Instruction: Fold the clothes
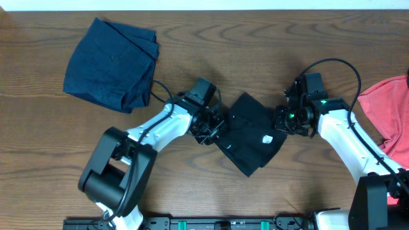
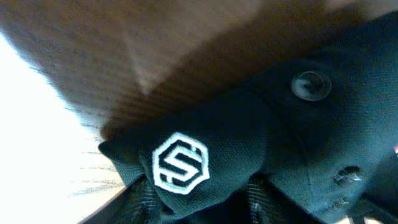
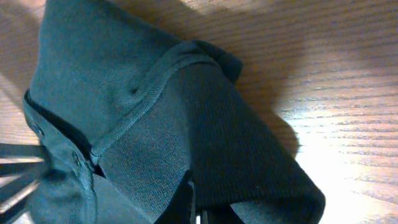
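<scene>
the folded black shirt lies in the middle of the surface, between both arms. the right fingers are pressed together, pinching its right edge. the left fingers sit at its left edge, open just above the cloth.

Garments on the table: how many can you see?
3. A navy garment lies at the upper left, a black shirt in the middle, and a red shirt at the right edge, partly cut off. More may lie out of frame.
</scene>
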You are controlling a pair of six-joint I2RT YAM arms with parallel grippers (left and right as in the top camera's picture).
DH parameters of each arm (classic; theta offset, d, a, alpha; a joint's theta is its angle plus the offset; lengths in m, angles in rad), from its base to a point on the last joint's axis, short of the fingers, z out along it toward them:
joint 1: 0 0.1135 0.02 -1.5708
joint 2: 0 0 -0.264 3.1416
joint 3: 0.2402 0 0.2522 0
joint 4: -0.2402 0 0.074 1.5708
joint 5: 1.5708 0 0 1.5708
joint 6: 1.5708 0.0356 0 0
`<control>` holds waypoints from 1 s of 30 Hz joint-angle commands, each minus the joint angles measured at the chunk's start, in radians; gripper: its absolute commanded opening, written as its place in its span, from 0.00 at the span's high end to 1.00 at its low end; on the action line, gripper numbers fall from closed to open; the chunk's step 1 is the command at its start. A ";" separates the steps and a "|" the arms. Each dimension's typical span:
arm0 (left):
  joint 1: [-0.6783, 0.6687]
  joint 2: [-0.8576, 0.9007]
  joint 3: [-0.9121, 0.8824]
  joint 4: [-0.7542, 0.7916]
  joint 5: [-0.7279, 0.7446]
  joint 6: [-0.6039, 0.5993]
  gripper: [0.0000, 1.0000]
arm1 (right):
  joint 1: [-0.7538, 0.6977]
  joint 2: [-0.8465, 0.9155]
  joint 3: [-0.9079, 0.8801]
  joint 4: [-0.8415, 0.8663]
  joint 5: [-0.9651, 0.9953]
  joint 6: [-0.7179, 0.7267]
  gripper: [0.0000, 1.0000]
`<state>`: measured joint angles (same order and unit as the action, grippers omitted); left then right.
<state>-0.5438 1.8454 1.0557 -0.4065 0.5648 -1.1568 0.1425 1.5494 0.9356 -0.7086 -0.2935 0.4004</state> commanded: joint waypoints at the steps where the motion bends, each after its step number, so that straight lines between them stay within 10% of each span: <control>1: -0.010 0.031 -0.007 -0.003 0.012 0.014 0.70 | 0.002 -0.016 0.011 -0.003 0.017 -0.016 0.99; 4: -0.006 0.028 -0.007 -0.003 -0.047 0.108 0.88 | 0.002 -0.016 0.011 -0.005 0.017 -0.016 0.99; 17: 0.096 -0.006 -0.006 -0.077 -0.105 0.287 0.92 | 0.002 -0.016 -0.007 -0.069 0.237 -0.012 0.99; 30: 0.100 -0.192 0.022 -0.126 -0.103 0.478 0.54 | -0.027 -0.110 0.010 -0.065 -0.093 -0.270 0.73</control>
<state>-0.4454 1.7290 1.0550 -0.5308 0.4835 -0.7967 0.1394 1.5196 0.9318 -0.7734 -0.2203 0.2665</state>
